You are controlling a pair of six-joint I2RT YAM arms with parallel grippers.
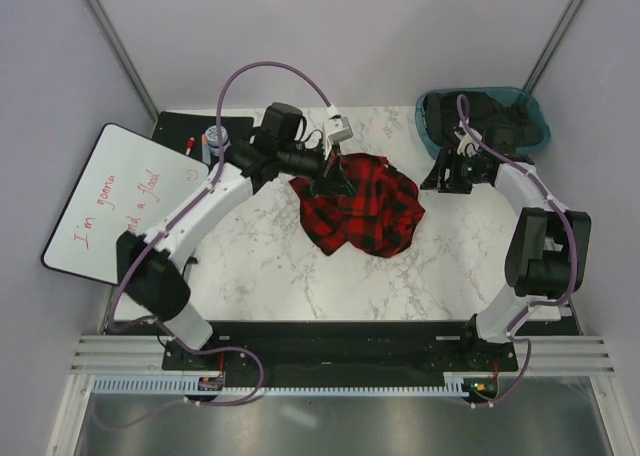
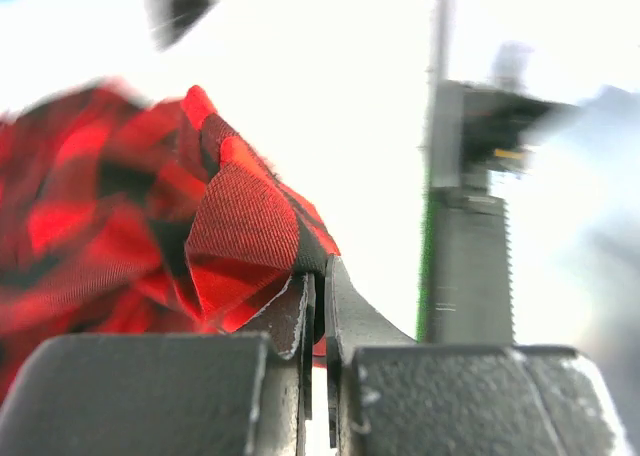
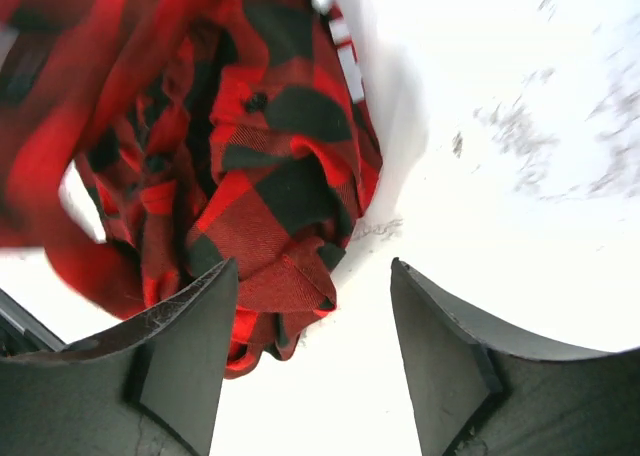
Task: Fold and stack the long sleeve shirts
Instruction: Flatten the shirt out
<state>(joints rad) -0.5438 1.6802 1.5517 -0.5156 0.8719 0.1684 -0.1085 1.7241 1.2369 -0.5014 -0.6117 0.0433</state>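
On the marble table [image 1: 260,266], the crumpled flannel shirt [image 1: 365,211] lies heaped; at its far edge the left gripper [image 2: 318,276] pinches a fold tight. Lift slowly so it hangs open. Farther right, the right gripper [image 3: 312,266] gapes, empty.

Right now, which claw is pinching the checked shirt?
The left gripper, shut on a fold of the shirt; the right gripper stands open, gripping nothing.

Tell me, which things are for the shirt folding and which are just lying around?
For the job: red-and-black shirt, left gripper pinching it, right gripper open nearby, teal bin of dark clothes.
Lying about: whiteboard, red marker.
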